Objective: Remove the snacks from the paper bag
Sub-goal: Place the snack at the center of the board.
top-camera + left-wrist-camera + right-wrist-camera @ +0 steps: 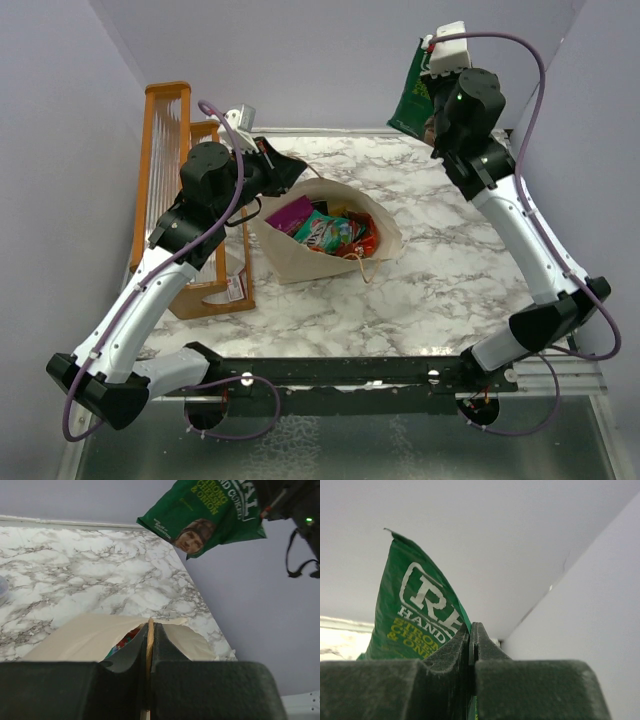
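The cream paper bag (300, 262) lies open on the marble table, its mouth facing up. Inside it show several snacks, among them a purple pouch (290, 213), a teal-pink packet (322, 232) and an orange-red packet (362, 236). My left gripper (290, 172) (149, 630) is shut on the bag's tan loop handle (149, 640) at the bag's rear rim (85, 635). High above the table's far right corner, my right gripper (430, 98) (470, 630) is shut on the edge of a green chip bag (410, 102) (412, 615) (210, 510), which hangs in the air.
An orange-framed wooden rack (165, 170) stands along the table's left edge, close beside my left arm. A small clear cup (2, 590) shows at the left border of the left wrist view. Lilac walls close in the left, back and right sides.
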Action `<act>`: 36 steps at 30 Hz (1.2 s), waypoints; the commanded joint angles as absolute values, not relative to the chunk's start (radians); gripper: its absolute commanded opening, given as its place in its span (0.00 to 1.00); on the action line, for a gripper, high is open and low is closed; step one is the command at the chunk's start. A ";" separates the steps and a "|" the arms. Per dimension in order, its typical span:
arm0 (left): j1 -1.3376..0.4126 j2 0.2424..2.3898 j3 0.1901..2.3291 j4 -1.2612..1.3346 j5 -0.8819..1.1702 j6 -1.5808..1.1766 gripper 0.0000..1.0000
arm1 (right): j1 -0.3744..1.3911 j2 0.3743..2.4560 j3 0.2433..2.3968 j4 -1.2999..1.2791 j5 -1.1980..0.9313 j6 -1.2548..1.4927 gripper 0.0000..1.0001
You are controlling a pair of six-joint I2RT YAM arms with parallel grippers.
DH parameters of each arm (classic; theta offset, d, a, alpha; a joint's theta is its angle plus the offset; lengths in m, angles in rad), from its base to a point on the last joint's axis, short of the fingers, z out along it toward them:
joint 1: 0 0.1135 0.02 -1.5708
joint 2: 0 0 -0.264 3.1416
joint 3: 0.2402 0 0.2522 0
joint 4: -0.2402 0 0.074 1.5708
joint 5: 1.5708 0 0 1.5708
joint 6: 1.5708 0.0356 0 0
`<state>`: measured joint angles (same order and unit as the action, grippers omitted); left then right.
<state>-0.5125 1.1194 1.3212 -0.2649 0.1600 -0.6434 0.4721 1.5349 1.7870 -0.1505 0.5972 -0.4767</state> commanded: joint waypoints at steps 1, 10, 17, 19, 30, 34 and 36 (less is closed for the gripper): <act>-0.509 1.081 1.336 -0.250 0.175 -0.660 0.00 | 0.337 1.630 1.819 -0.303 0.413 -0.227 0.02; -0.509 1.077 1.341 -0.275 0.188 -0.668 0.00 | 0.143 1.875 1.825 -0.290 -0.101 0.229 0.02; -0.509 1.077 1.350 -0.281 0.196 -0.670 0.00 | 0.064 1.997 1.879 -0.124 -0.383 0.631 0.01; -0.509 1.078 1.350 -0.284 0.197 -0.670 0.00 | 0.028 2.003 1.826 0.006 -0.429 0.774 0.01; -0.509 1.098 1.350 -0.264 0.223 -0.683 0.00 | -0.082 2.052 1.697 0.141 -0.481 1.072 0.01; -0.509 1.096 1.349 -0.260 0.251 -0.661 0.00 | -0.146 2.031 1.459 0.245 -0.445 1.026 0.01; -0.509 1.104 1.350 -0.276 0.271 -0.638 0.00 | -0.191 2.038 1.390 0.244 -0.442 0.971 0.01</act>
